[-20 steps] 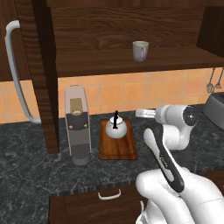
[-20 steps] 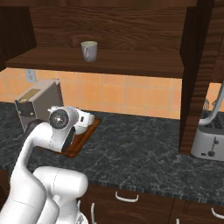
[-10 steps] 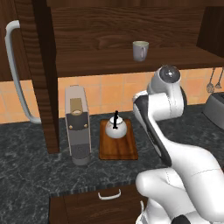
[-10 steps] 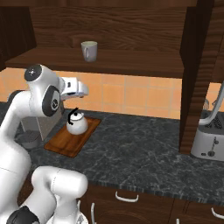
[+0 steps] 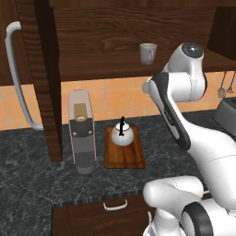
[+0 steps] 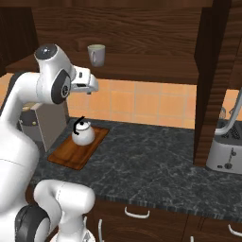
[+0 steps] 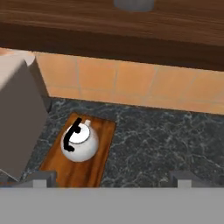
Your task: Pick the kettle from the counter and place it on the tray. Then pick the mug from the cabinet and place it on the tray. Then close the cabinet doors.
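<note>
The white kettle (image 5: 122, 135) with its black handle stands on the reddish-brown tray (image 5: 125, 158), which lies on the dark marbled counter (image 5: 37, 184). Both also show in the hand view, kettle (image 7: 79, 142) on tray (image 7: 85, 168). The pale mug (image 5: 147, 53) sits on the shelf of the cabinet (image 5: 101, 64), and shows from the right as well (image 6: 96, 54). My gripper (image 6: 92, 86) hangs high above the tray, just below shelf height and left of the mug. Its jaws stand wide open and empty (image 7: 113, 177). Both cabinet doors (image 5: 44, 73) (image 6: 217, 71) are swung open.
A grey coffee machine (image 5: 82, 131) stands just left of the tray. A toaster (image 6: 227, 151) sits on the counter at the right, below the open right door. Utensils (image 5: 226, 83) hang on the tiled wall. A drawer front (image 5: 115, 205) lies under the counter edge.
The arm has lifted from low beside the tray up to just under the shelf. The kettle stays on the tray. The gripper stays open.
</note>
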